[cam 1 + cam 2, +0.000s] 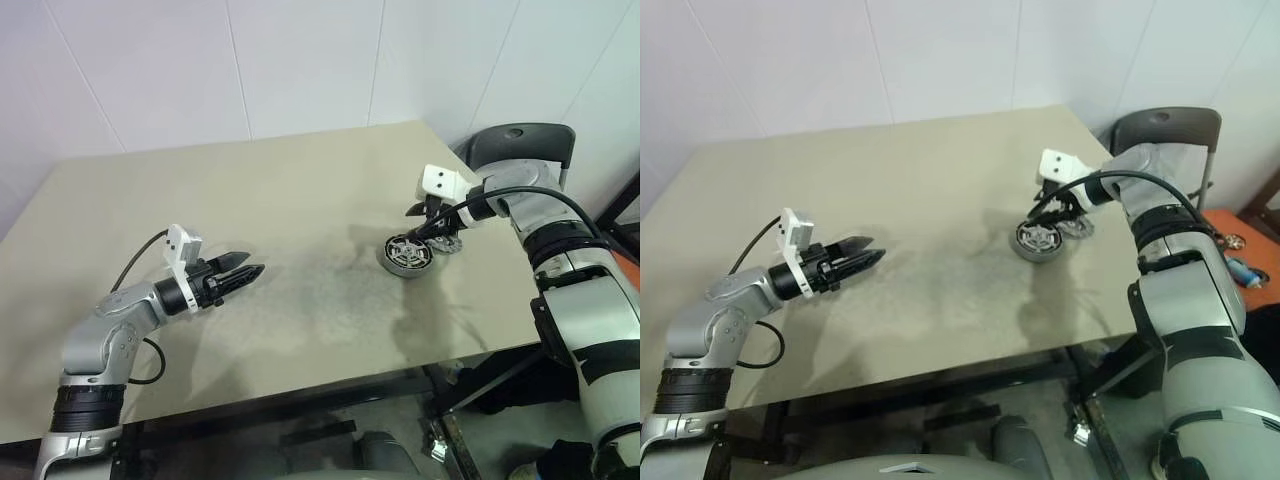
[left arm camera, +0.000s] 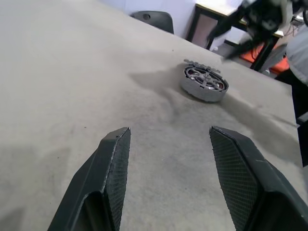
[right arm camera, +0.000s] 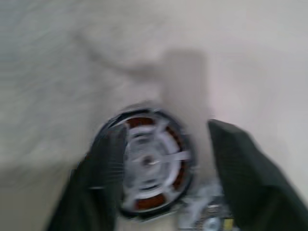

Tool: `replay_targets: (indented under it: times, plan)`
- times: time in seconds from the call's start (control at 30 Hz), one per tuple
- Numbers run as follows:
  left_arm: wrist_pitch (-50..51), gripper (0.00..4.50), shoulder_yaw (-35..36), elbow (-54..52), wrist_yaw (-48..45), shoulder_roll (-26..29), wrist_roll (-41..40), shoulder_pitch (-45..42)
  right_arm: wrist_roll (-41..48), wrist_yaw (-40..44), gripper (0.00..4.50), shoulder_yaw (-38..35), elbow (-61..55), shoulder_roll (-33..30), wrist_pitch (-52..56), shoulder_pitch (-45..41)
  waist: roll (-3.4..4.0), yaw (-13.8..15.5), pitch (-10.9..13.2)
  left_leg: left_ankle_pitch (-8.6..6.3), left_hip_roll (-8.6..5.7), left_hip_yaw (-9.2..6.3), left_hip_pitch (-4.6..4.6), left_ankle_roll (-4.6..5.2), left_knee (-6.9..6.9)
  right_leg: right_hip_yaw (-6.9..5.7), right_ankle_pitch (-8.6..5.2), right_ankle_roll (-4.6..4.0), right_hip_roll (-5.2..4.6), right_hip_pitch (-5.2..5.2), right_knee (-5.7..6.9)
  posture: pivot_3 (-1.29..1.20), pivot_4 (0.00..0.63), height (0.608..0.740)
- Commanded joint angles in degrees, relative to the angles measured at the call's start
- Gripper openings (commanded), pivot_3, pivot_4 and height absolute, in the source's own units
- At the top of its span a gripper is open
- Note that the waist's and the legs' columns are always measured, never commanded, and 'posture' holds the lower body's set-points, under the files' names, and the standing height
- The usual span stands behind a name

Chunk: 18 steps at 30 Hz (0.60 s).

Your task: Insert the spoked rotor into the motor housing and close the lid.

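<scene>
Done: spoked rotor (image 1: 406, 251) seated in motor housing (image 1: 392, 262), right of frame centre | Left: lid (image 1: 447, 243) beside housing, unfitted | Right end effector (image 1: 428, 222) spread above; left end effector (image 1: 238, 273) spread, empty.

Spoked rotor (image 2: 204, 79) inside motor housing (image 2: 198, 91), lid (image 1: 447, 243) beside

- The left gripper (image 2: 168, 168) has its two black fingers spread apart, nothing between them, over the bare beige table (image 2: 72, 72).
- Beyond the fingertips sits the motor housing (image 2: 204, 83), flat on the table, with silver spokes showing in its top.
- A toothed grey edge, the lid (image 2: 199, 64), peeks from just behind the housing.
- Farther behind the housing stands a dark chair (image 2: 154, 19).
</scene>
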Motion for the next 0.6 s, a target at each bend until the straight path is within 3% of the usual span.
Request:
replay_targets:
  times: [0.03,0.2,0.6]
  plan:
    - [0.3,2.79,1.4,-3.0,1.1,0.4,-1.5,0.1,-1.5,6.7,3.42,0.7,-2.4,-0.3,-1.4,-0.9,0.0,-0.1,0.0,0.0,0.0,0.0,0.01,0.0,0.01,0.01,0.0,0.0,0.0,0.0,0.02,0.0,0.0,0.74]
    - [0.0,2.79,0.8,-3.5,1.9,0.5,-1.3,1.0,-3.4,8.4,3.42,1.2,-5.6,-0.5,-3.9,3.0,0.0,-0.1,0.0,0.01,0.01,-0.01,0.09,-0.01,0.01,0.01,-0.01,-0.01,0.02,-0.01,0.19,0.0,0.0,0.74]
    - [-0.4,2.79,0.1,-1.9,1.3,0.9,-1.0,-0.2,-9.0,3.8,3.42,1.7,-3.4,-1.3,-7.8,6.3,0.0,-0.1,0.0,0.05,-0.01,0.0,0.13,-0.08,0.1,0.03,-0.01,-0.02,0.02,-0.02,0.38,0.0,0.0,0.74]
